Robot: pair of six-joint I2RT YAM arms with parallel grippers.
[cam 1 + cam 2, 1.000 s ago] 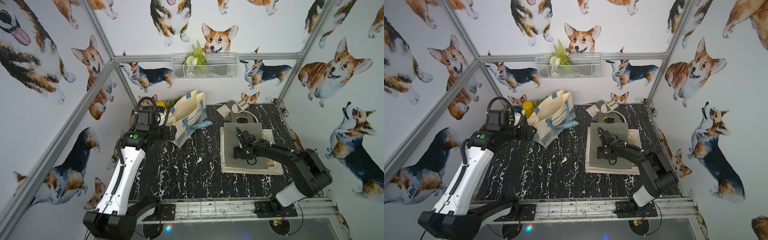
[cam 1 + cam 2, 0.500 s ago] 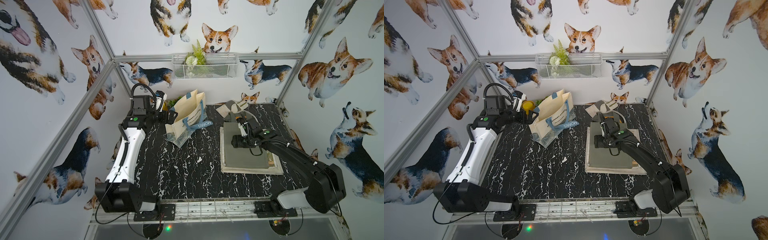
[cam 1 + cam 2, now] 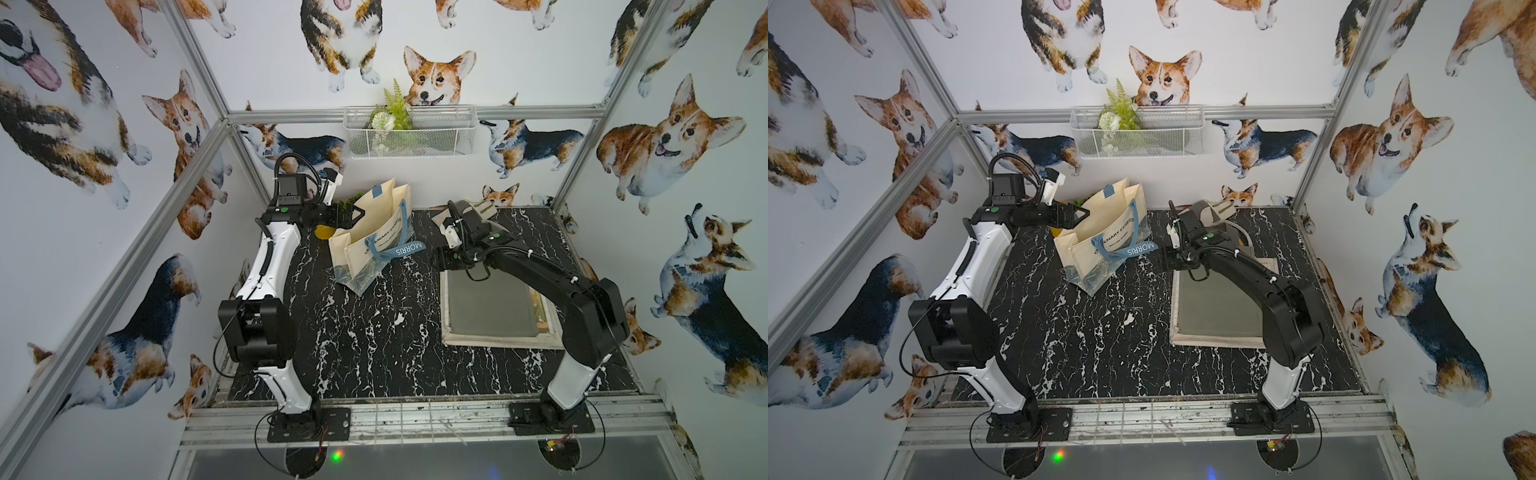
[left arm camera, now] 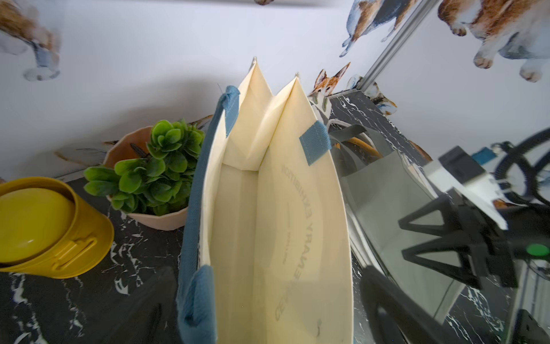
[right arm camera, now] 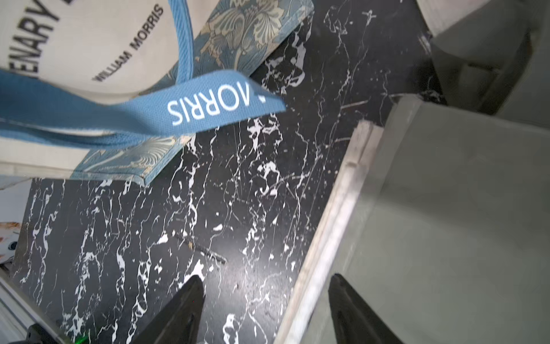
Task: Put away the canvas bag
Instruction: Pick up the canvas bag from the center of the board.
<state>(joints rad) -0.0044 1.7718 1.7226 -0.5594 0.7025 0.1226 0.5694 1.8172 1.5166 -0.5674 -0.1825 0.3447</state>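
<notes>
A grey-green canvas bag [image 3: 486,303] [image 3: 1212,307] lies flat on a cream folded bag [image 3: 498,343] at the right of the black marble table. A cream tote with blue handles [image 3: 374,232] [image 3: 1104,232] [image 4: 268,223] stands open at the back. My left gripper [image 3: 353,216] [image 3: 1077,215] [image 4: 268,312] is open, its jaws either side of the tote's near end. My right gripper [image 3: 446,262] [image 3: 1169,259] [image 5: 268,297] is open and holds nothing. It hovers over the far left edge of the flat grey bag [image 5: 446,208], below the tote's hanging blue handle [image 5: 208,104].
A yellow cup [image 4: 44,226] and a potted green plant [image 4: 154,169] stand to the left of the tote, by the back wall. More folded bags [image 3: 478,208] lie at the back right. A white wire basket [image 3: 409,133] hangs on the back wall.
My right gripper has left the middle of the grey bag and moved to its far left corner. My left arm has swung back and in to the tote's mouth.
</notes>
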